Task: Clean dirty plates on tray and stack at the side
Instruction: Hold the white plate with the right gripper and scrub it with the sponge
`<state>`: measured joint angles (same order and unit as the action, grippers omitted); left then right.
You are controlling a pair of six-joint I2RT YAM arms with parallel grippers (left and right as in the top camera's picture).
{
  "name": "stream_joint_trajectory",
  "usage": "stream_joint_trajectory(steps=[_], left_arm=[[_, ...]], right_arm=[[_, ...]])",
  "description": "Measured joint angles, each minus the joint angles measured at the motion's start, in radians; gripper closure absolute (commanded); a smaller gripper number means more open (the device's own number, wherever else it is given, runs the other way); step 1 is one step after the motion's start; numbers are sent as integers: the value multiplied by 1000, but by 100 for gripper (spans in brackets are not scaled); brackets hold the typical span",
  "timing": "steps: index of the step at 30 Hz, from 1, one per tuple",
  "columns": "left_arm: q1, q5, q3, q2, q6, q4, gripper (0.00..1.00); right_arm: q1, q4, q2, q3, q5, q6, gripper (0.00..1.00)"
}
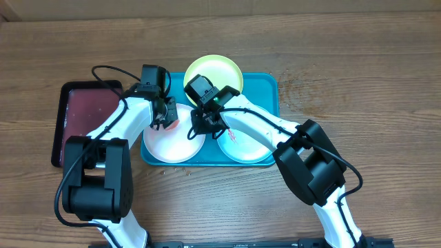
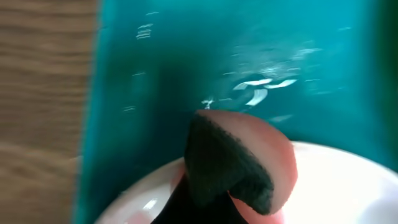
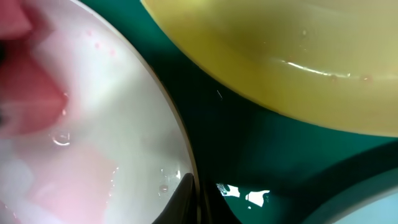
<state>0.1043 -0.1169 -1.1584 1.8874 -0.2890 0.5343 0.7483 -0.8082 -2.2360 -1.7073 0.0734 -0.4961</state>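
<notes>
Left gripper: clamped on pink sponge, over white plate
Right gripper: at white plate's right rim, closed
Tray: yellow plate far, aqua plate near right

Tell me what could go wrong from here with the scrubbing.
The left tool, holding the sponge, and the right tool sit close together over the white plate; they may collide. The yellow-green plate overhangs the tray rim, so a nudge could tip it off.

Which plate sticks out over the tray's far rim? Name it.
The yellow-green plate: it overhangs the tray at its far rim, while the white plate and aqua plate sit side by side nearer the robot.
</notes>
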Motion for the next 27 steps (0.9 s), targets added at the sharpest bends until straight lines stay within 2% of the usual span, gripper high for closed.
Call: stream_joint_trajectory(steps=[8, 12, 21, 27], left_arm=[[1, -179, -44, 3, 0, 160, 96], [-4, -178, -116, 15, 3, 289, 96], [-14, 282, -153, 16, 137, 338, 96], [0, 414, -80, 16, 162, 277, 96]], right_arm=[[2, 8, 0, 0, 6, 3, 96], [4, 2, 0, 0, 2, 3, 96], [3, -2, 0, 0, -3, 3, 96], [3, 0, 0, 0, -3, 3, 96]])
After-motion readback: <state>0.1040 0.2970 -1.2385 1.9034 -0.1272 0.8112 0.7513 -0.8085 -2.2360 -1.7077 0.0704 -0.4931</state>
